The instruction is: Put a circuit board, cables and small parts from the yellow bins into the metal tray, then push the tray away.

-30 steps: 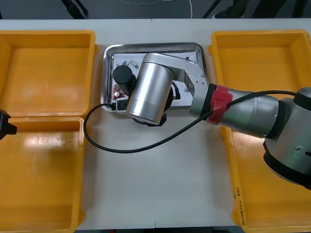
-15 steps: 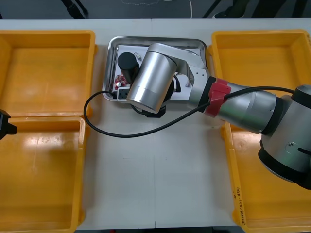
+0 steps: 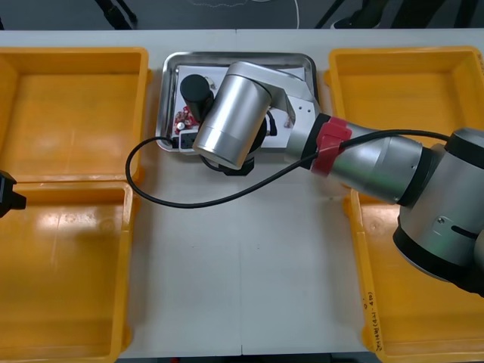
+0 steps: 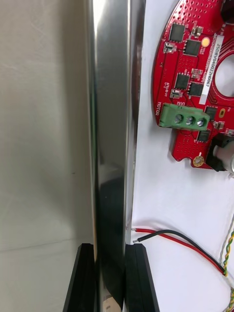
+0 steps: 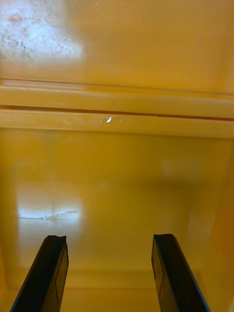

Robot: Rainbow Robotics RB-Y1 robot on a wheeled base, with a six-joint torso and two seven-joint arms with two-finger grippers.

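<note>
I count four yellow bins, one metal tray, one round red circuit board, at least two cables from here

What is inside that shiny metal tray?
On the metal tray's white lining lie a round red circuit board and thin red and black wires. The right gripper clamps the rim; its arm covers much of the rest.

Board and cables lie in the tray, between bins.

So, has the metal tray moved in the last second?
Yes. The metal tray has slid toward the far edge of the table, judged against the yellow bins beside it; the right gripper grips its rim.
</note>
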